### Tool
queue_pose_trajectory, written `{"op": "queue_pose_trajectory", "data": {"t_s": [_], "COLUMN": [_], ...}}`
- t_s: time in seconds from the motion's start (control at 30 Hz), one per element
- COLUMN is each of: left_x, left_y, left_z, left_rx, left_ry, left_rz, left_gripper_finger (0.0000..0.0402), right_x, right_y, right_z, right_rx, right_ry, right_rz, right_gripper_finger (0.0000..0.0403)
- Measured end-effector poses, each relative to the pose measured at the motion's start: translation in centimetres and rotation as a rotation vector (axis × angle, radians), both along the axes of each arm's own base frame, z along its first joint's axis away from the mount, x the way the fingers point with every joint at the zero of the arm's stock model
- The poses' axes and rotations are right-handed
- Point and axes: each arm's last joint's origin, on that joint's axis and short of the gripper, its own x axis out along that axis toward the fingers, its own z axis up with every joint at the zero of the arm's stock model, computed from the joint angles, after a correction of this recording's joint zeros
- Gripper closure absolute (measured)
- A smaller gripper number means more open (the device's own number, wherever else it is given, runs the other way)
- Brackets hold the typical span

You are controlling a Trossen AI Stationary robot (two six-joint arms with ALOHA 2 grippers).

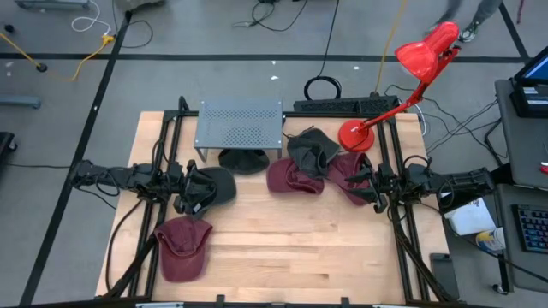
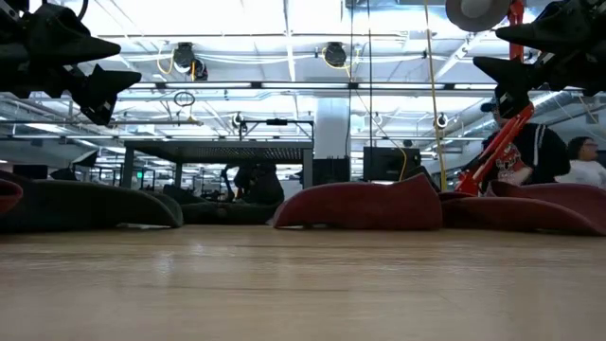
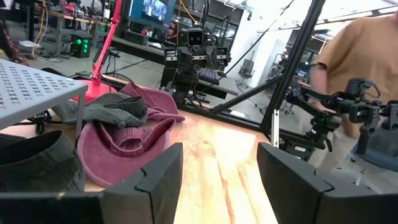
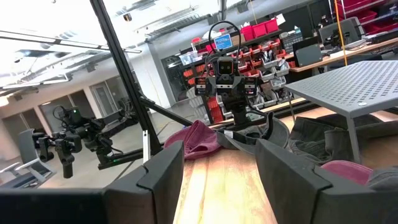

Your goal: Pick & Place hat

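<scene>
Several caps lie on the wooden table. A dark grey cap (image 1: 219,183) sits under my left gripper (image 1: 197,193), which hovers open above it (image 3: 217,168). A maroon cap (image 1: 182,246) rests crown-up near the near-left corner. In the middle lie a maroon hat (image 1: 293,177) and a dark grey hat (image 1: 312,149) partly on top of it (image 3: 106,112). Another maroon hat (image 1: 345,174) lies below my right gripper (image 1: 360,182), which is open and raised (image 4: 217,165). The low view shows both grippers (image 2: 71,57) (image 2: 530,52) high above the tabletop.
A grey perforated metal shelf (image 1: 240,124) stands at the far middle with a dark hat (image 1: 244,160) under it. A red desk lamp (image 1: 355,135) stands at the far right. Bare wood (image 1: 291,248) spans the near half. A person (image 3: 354,56) stands beyond the table.
</scene>
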Motion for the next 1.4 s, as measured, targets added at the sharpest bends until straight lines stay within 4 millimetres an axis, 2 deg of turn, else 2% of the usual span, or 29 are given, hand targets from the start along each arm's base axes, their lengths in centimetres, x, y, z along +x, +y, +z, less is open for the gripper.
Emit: {"op": "queue_pose_trajectory", "data": {"t_s": [1.4], "left_x": [0.0], "left_y": [0.0], "left_z": [0.01], "left_rx": [0.0], "left_ry": [-0.001], "left_rz": [0.0], "left_gripper_finger": [0.019], "right_x": [-0.01], "right_y": [-0.11], "right_z": [0.08], "right_rx": [0.007], "right_ry": [-0.008], "right_rz": [-0.036], "right_gripper_finger": [0.0209]}}
